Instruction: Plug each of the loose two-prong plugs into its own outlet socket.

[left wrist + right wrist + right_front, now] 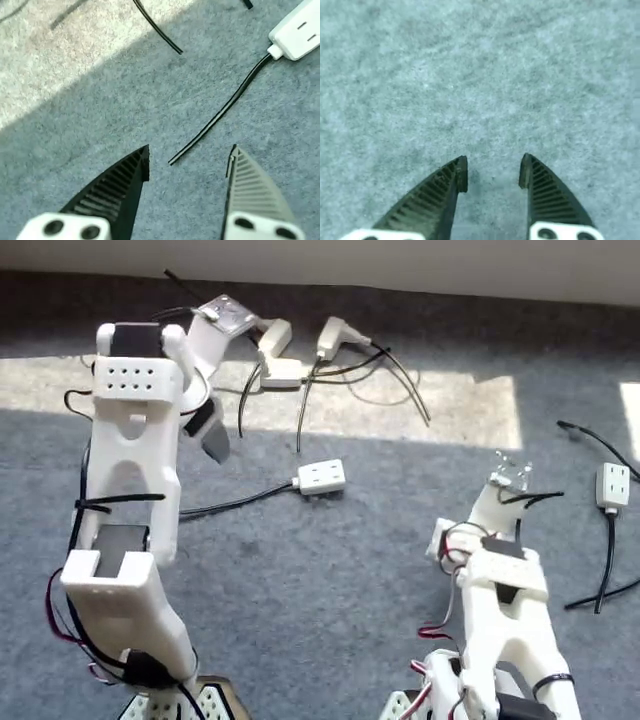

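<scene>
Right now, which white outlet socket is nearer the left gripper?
The middle socket, just to the right of the left gripper, with its cord running leftward. The other socket lies beyond the right arm.

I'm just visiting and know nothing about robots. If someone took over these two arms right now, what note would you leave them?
Left end effector: open, empty, low over the carpet, by a black cable end.
Right end effector: open, empty, over bare carpet.
Things: one outlet socket mid-carpet; a second outlet socket at the right edge; white plugs among cables at the far side.
Done: nothing that I can see; both sockets look empty.
Left: pick up each plug and push it into its own socket.
</scene>
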{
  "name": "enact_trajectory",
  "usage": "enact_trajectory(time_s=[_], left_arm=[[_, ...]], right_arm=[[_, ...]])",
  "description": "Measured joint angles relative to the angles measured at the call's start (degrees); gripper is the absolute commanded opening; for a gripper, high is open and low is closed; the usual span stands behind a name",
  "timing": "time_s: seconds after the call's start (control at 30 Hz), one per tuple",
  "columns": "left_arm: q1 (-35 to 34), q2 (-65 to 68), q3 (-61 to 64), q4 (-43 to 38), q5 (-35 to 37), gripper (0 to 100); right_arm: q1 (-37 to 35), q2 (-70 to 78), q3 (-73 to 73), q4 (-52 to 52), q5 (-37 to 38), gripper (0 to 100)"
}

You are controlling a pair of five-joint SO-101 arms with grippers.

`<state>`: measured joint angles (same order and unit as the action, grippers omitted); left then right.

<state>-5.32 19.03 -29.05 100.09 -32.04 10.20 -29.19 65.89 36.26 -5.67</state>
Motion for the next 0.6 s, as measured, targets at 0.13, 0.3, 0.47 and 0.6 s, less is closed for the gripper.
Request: enact_trajectory(time_s=[0.13, 0.3, 0.47, 0.6], left_arm=[[-2.3, 0.0, 3.1, 1.1, 5.3, 26], [0.2, 0.0, 10.0, 1.1, 10.5, 26], [8.2, 0.0, 13.8, 0.1, 18.4, 26], [13.2, 0.0, 18.5, -7.8, 31.6, 26]], right_arm=[[7.6, 0.1, -14.5, 13.4, 0.3, 25.3], [19.6, 0.4, -36.3, 26.7, 4.5, 25.3], [32.0, 9.5, -56.6, 33.3, 5.3, 25.3], [36.8, 27.3, -72.9, 36.3, 5.5, 25.3]])
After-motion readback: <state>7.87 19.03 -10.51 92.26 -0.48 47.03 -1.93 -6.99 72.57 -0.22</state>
